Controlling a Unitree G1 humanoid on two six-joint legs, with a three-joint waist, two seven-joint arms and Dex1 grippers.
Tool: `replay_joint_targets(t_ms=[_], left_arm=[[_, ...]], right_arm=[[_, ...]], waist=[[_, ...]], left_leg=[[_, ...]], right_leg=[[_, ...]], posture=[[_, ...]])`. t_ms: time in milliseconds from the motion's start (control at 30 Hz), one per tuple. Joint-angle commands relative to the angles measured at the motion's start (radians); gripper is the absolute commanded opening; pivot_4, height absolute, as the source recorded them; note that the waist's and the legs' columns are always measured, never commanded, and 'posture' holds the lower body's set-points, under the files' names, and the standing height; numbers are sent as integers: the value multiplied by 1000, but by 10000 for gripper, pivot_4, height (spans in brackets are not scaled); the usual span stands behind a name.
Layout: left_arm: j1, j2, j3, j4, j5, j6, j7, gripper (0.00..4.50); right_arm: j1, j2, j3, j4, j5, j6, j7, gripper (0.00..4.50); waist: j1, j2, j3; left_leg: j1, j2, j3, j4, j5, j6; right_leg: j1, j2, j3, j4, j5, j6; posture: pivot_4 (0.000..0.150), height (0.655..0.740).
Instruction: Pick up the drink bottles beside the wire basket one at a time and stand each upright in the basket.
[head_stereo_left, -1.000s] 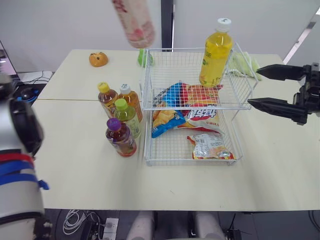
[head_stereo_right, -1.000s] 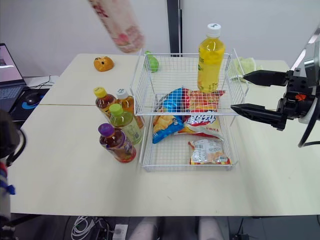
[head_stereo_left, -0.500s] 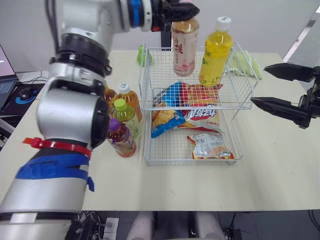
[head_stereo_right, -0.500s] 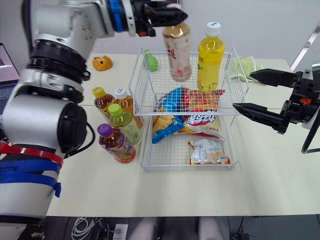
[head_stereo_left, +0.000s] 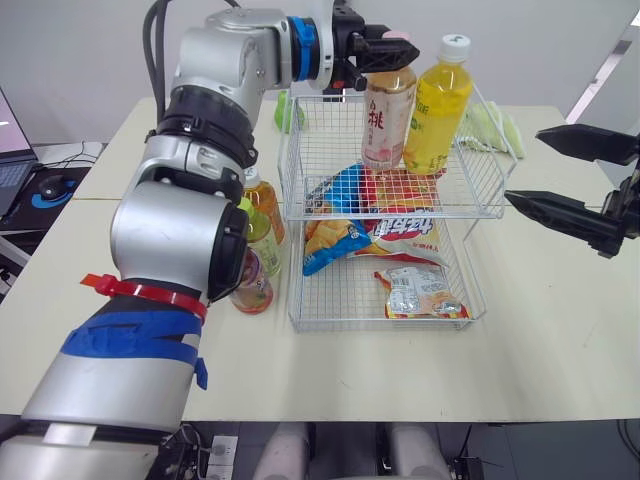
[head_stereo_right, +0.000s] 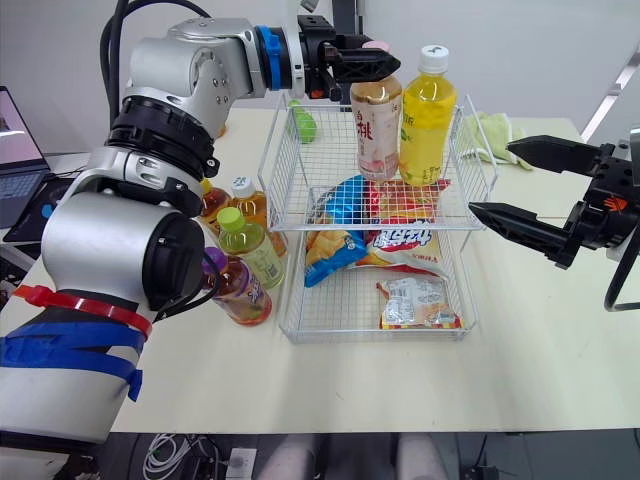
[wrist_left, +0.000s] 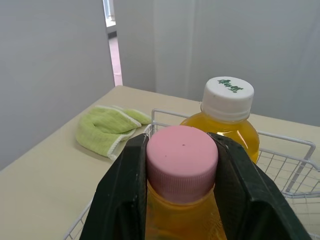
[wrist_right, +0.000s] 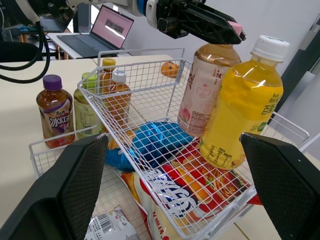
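The left gripper (head_stereo_left: 392, 56) was clamped on the cap of the tea bottle (head_stereo_left: 387, 118), upright at the wire basket's (head_stereo_left: 482, 205) far edge, just beside the yellow bottle (head_stereo_left: 435, 110). It should be seated flat on the wire before letting go. The right gripper (head_stereo_left: 524, 167) hung wide open, empty, near the tabletop's right edge.

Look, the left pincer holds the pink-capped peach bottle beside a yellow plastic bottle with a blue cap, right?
Not quite. The left pincer grips the pink-capped peach bottle beside the yellow plastic bottle, but that bottle's cap is white, not blue; the left wrist view shows it.
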Motion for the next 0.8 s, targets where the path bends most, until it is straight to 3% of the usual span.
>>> replay_joint_targets(t_ms=[33, 200, 433, 800], left_arm=[[-39, 21, 35, -44, -4, -15, -40, 29751], [-20, 103, 49, -165, -35, 92, -159, 44662], [106, 315, 105, -493, -108, 305, -219, 44662], [573, 645, 299, -820, -99, 299, -40, 44662]], right_arm=[[-5, -29, -46, -16, 13, -13, -4, 45000], [-2, -40, -39, -14, 16, -16, 6, 45000], [-17, -47, -16, 3, 21, -29, 31, 45000], [-172, -37, 177, 74, -16, -86, 108, 45000]], waist=[[0, 0, 0], [-4, 0, 0], [-9, 1, 0], [-9, 1, -1]], left_leg=[[0, 0, 0, 0, 0, 0], [0, 0, 0, 0, 0, 0], [1, 1, -1, 1, 0, 0], [3, 2, -3, 1, 0, 0]], right_leg=[[0, 0, 0, 0, 0, 0], [0, 0, 0, 0, 0, 0], [1, 1, 0, 1, 0, 0], [2, 1, 1, 1, 0, 0]], posture=[[1500, 7400], [1500, 7400], [1500, 7400], [1500, 7400]])
